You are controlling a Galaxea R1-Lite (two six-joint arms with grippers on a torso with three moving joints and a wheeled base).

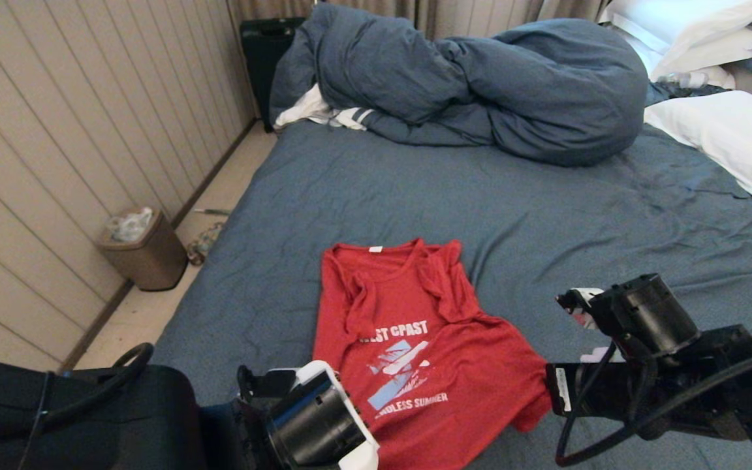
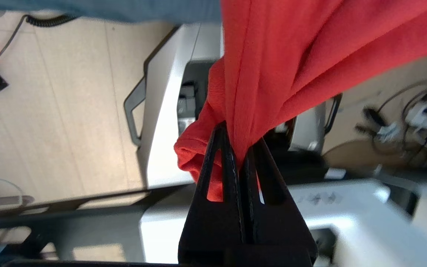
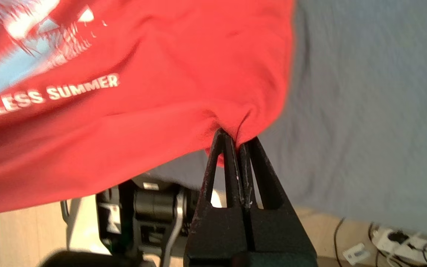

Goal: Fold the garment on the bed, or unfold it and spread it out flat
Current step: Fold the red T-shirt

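- Lying print-up on the near part of the bed (image 1: pixel 546 215), the garment (image 1: pixel 408 339) runs with its long axis from near to far: collar at the far end, hem at the near edge by the robot.
- Its upper part is rumpled, with both sleeves folded in toward the chest, so it is not yet spread flat.
- The left gripper (image 2: pixel 240 155) is clamped on a bunched near-left hem corner; in the left wrist view red cloth hangs out between the closed fingers over the bedside floor.
- The right gripper (image 3: pixel 238 144) is pinched on the near-right hem corner, with the "ENDLESS SUMMER" line just beside it and blue sheet beyond.
- From the head view both wrists sit at the near end, left and right of the shirt, roughly level with each other; the fingertips themselves are hidden there, so the grip points are probably right at the hem corners.
- The relation that matters: the whole body of the shirt lies away from both grippers, toward the far side, so I judge a pull toward the robot would tension it along its length, while carrying the hem far would fold it.
- Well beyond lie the bunched duvet (image 1: pixel 480 85) and white pillows (image 1: pixel 728 137), apart from the shirt.
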